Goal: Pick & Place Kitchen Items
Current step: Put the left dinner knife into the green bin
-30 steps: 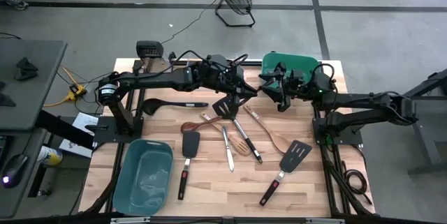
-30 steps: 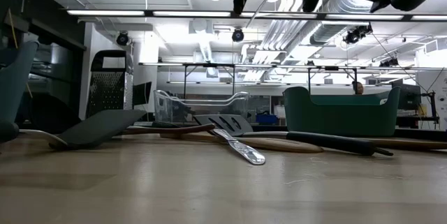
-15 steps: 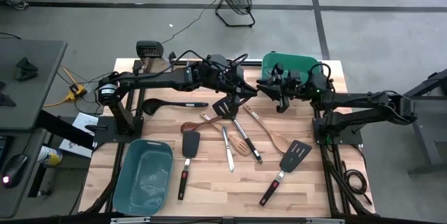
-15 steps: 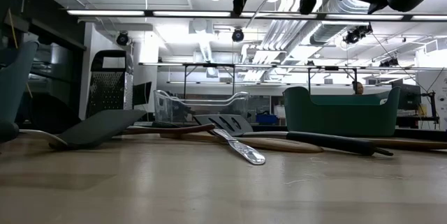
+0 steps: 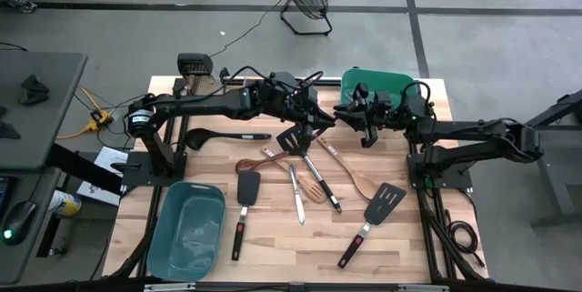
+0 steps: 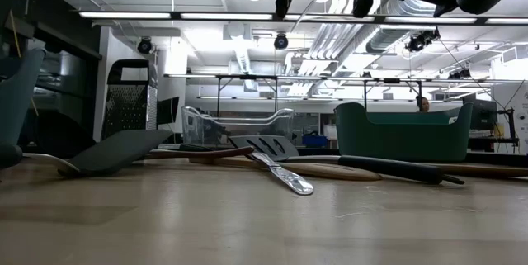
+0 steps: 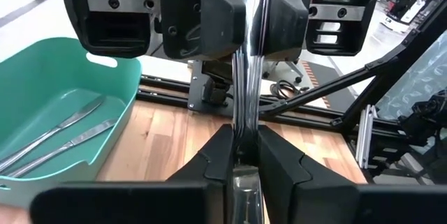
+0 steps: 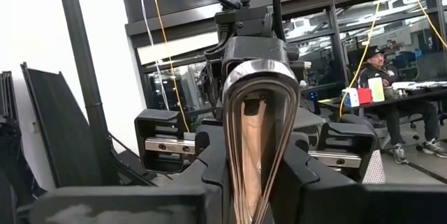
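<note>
Shows the left gripper and the right gripper meeting tip to tip in the air above the back of the wooden table, each pinched narrow on opposite ends of one silvery metal utensil, held clear of the table just beside the green tub. Shows two more metal pieces lying inside that tub. Finds the other utensils flat on the table below and in front: a black ladle, black turners, wooden spoons and a slotted spatula, with a teal tub at the front left corner.
</note>
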